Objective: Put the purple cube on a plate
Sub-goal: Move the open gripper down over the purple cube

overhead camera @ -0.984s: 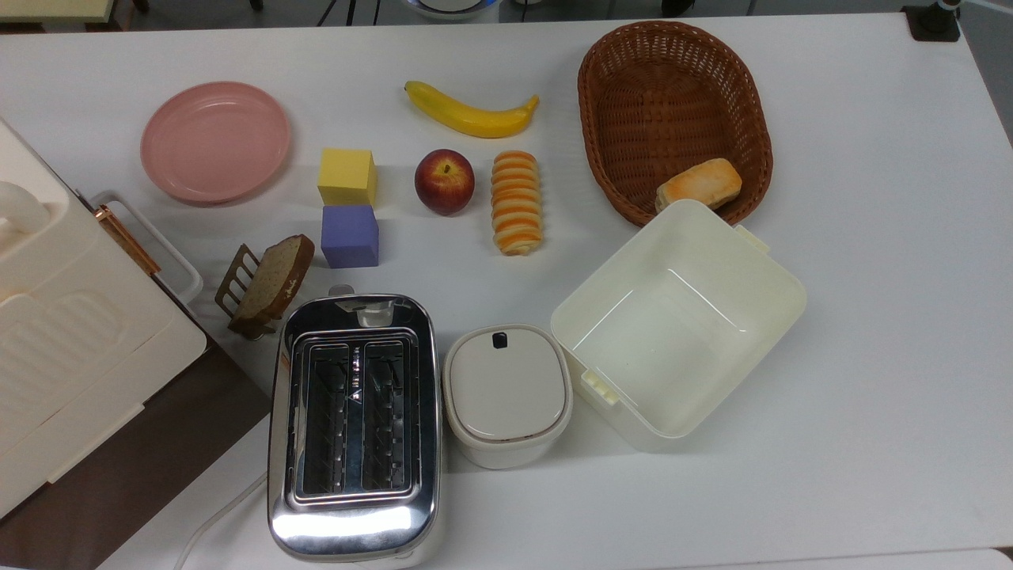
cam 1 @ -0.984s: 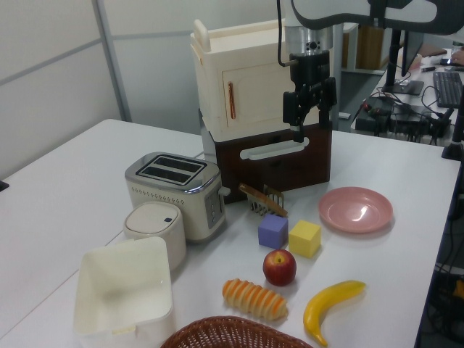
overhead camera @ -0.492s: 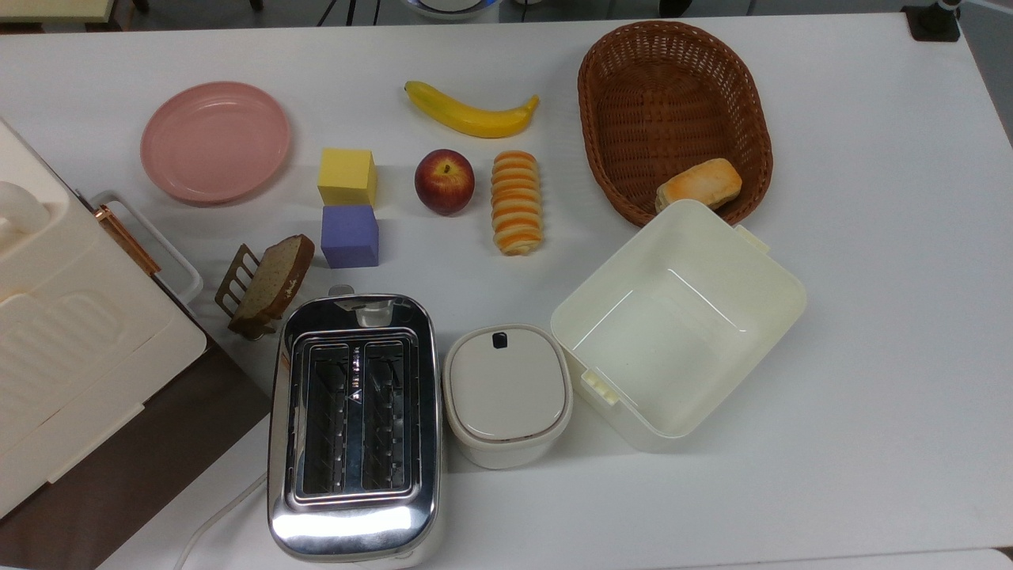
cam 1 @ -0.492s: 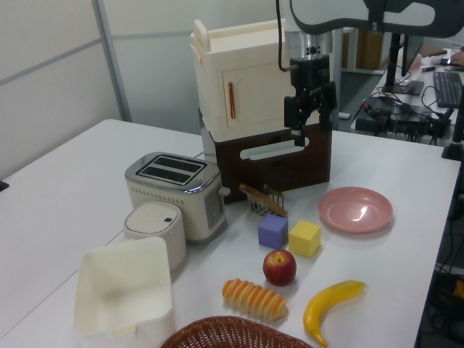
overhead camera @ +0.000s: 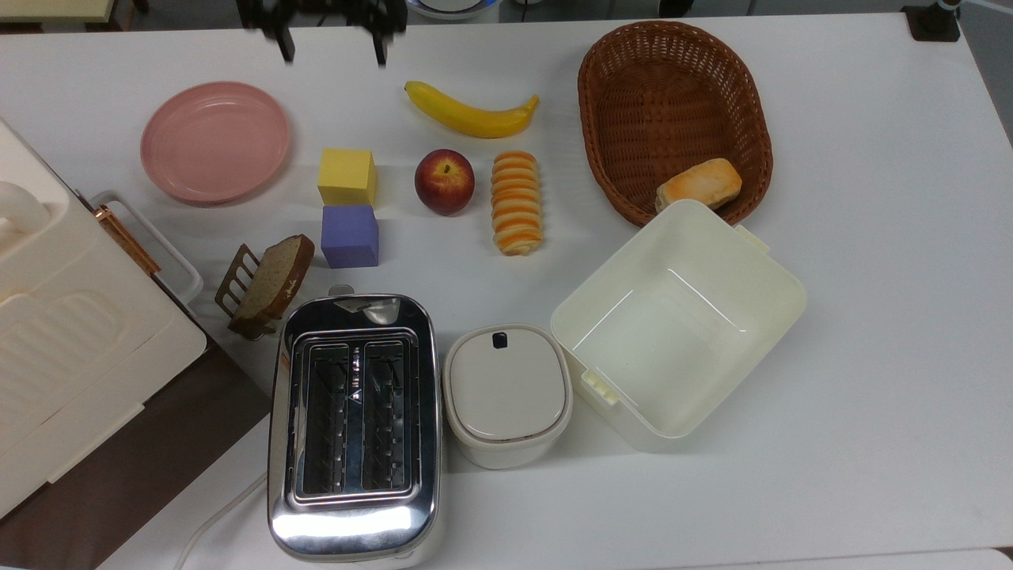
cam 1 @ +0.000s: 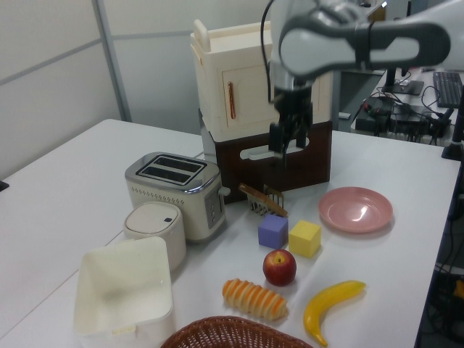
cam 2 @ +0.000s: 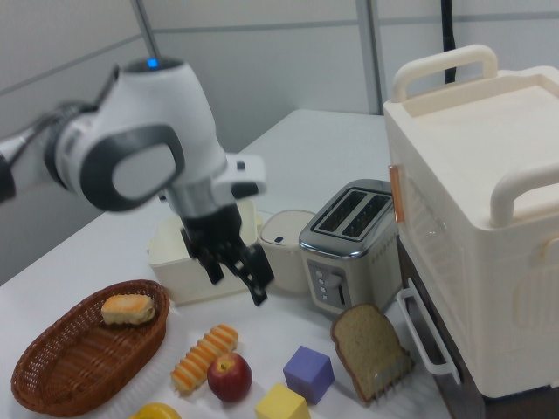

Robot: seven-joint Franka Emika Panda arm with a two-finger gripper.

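The purple cube [overhead camera: 349, 236] [cam 1: 273, 231] [cam 2: 307, 373] rests on the white table, touching nothing, with the yellow cube [overhead camera: 347, 176] just beyond it. The pale pink plate [overhead camera: 215, 141] [cam 1: 356, 209] lies bare at the top view's upper left, about one cube-width from the yellow cube. My gripper [overhead camera: 332, 43] [cam 1: 285, 143] [cam 2: 238, 284] hangs open in the air, its fingers spread wide with nothing between them. In the top view it is at the upper edge, above and beyond both cubes and to the right of the plate.
An apple [overhead camera: 444, 180], a striped roll [overhead camera: 515, 202] and a banana [overhead camera: 470, 112] lie right of the cubes. A bread slice in a rack [overhead camera: 265, 283] and a toaster [overhead camera: 354, 423] stand close by the purple cube. A wicker basket [overhead camera: 673, 103], a cream tub [overhead camera: 677, 321] and a cabinet [cam 1: 246, 94] surround them.
The arm has swung toward the left view's left and lower, nearer the cubes. Its fingers have come into the top view at the upper edge. Nothing on the table has moved.
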